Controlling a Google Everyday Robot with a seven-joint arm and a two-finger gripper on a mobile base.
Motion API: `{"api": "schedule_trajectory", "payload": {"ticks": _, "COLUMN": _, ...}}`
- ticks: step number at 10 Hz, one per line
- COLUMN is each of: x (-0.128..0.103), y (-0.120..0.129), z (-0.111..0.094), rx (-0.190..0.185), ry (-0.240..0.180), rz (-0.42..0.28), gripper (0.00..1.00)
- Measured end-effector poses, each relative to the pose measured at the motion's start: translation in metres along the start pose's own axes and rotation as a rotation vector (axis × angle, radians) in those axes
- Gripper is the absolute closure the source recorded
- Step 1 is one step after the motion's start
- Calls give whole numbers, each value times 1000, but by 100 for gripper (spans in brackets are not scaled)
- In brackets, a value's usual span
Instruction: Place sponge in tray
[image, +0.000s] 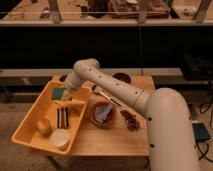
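The sponge (58, 93) is teal-green and sits at the far end of the yellow tray (30, 131), low over its floor. My gripper (66, 94) is at the sponge's right side, inside the tray's far left corner, and is shut on it. The white arm reaches in from the lower right, across the table. The gripper covers part of the sponge.
In the tray lie an apple (43, 125), a dark bar (62, 116) and a white round cup (60, 139). On the wooden table (110, 142) are a brown bowl with a blue cloth (102, 113), a pile of dark nuts (131, 120), a utensil (108, 98) and a dark bowl (121, 77).
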Motion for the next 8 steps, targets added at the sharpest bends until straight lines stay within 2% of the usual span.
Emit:
{"api": "schedule_trajectory", "payload": {"ticks": 1, "x": 9, "y": -5, "z": -7, "rx": 38, "ry": 47, "rz": 1, "gripper": 100}}
{"api": "schedule_trajectory", "payload": {"ticks": 2, "x": 15, "y": -11, "z": -15, "rx": 98, "ry": 92, "rz": 3, "gripper": 100}}
{"api": "schedule_trajectory", "payload": {"ticks": 3, "x": 27, "y": -16, "z": -25, "rx": 144, "ry": 110, "rz": 15, "gripper": 95}}
{"api": "schedule_trajectory", "payload": {"ticks": 4, "x": 43, "y": -23, "z": -35, "rx": 158, "ry": 119, "rz": 35, "gripper": 84}}
{"api": "schedule_trajectory", "payload": {"ticks": 6, "x": 57, "y": -28, "z": -40, "rx": 150, "ry": 133, "rz": 47, "gripper": 66}}
{"api": "schedule_trajectory", "payload": {"ticks": 8, "x": 63, "y": -27, "z": -35, "rx": 97, "ry": 132, "rz": 50, "gripper": 44}}
